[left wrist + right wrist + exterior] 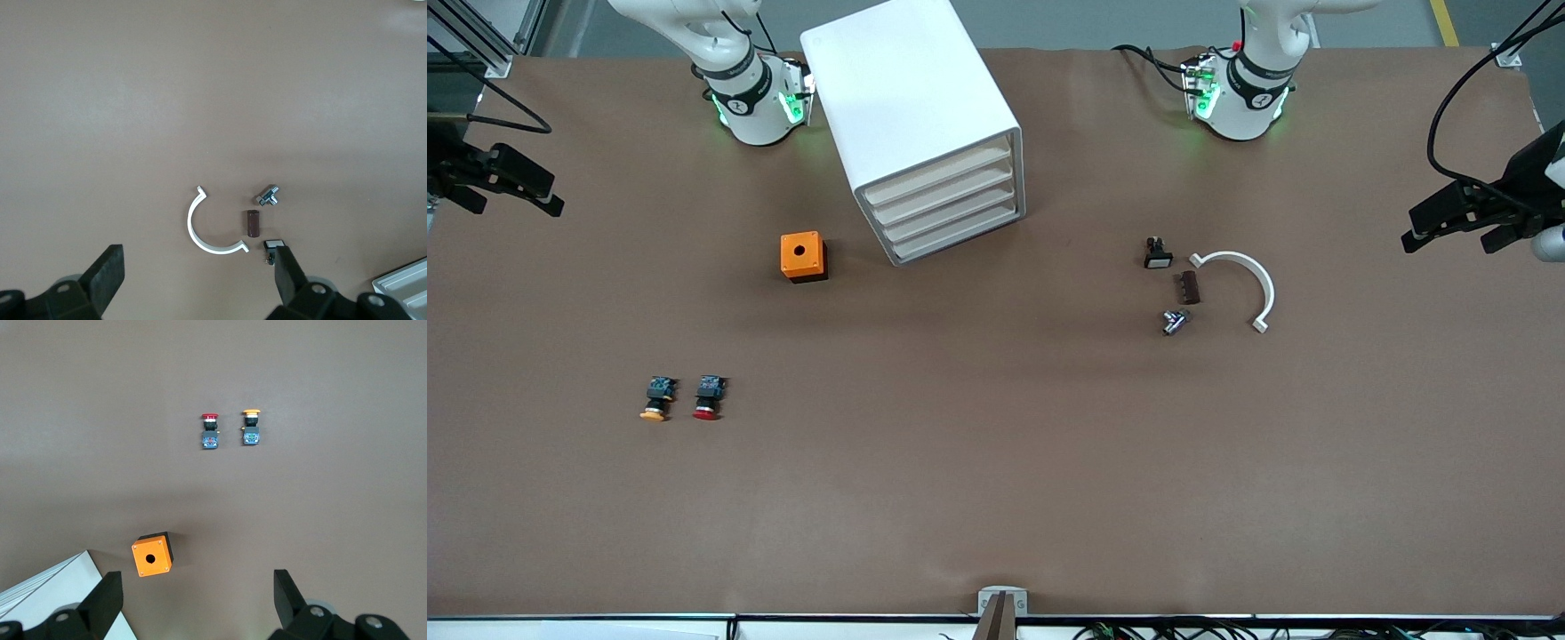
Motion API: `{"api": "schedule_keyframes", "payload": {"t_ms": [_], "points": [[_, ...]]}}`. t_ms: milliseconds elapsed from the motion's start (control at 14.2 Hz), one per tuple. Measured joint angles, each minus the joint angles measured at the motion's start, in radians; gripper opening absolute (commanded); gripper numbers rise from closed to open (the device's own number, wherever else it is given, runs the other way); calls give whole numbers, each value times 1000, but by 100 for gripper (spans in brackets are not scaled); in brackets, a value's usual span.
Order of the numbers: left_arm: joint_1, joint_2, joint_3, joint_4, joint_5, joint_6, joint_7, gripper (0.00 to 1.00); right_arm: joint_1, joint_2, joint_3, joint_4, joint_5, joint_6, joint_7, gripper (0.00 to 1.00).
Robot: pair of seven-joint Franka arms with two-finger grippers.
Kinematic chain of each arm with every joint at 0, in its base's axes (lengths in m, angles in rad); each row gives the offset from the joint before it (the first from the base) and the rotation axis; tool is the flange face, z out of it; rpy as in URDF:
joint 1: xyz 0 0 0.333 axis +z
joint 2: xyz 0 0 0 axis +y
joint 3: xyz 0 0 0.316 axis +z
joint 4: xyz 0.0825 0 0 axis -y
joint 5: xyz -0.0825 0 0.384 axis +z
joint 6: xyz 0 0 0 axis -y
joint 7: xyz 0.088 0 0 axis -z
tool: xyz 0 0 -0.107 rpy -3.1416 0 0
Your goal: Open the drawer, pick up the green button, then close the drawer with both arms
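Cabinet (pixel 925 124) upper centre, its four drawers (pixel 947 200) all shut, green button unseen, likely light, slick inside; thin cream fronts offer only edge grip; left gripper (pixel 200 280) and right gripper (pixel 193 600) wide open, empty.

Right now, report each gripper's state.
Left gripper: open, holding nothing, up over the white curved clip.
Right gripper: open, holding nothing, up over the orange box.
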Motion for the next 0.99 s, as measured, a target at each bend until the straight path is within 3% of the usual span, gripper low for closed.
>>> {"api": "schedule_keyframes", "payload": {"t_ms": [565,989], "points": [[41,15,3,-7,0,-3,-4,99,0,0,0,0,-3,5,-1,100],[83,172,3,-17,0,63,-2,99,0,0,1,-1,-3,5,-1,100]]}}
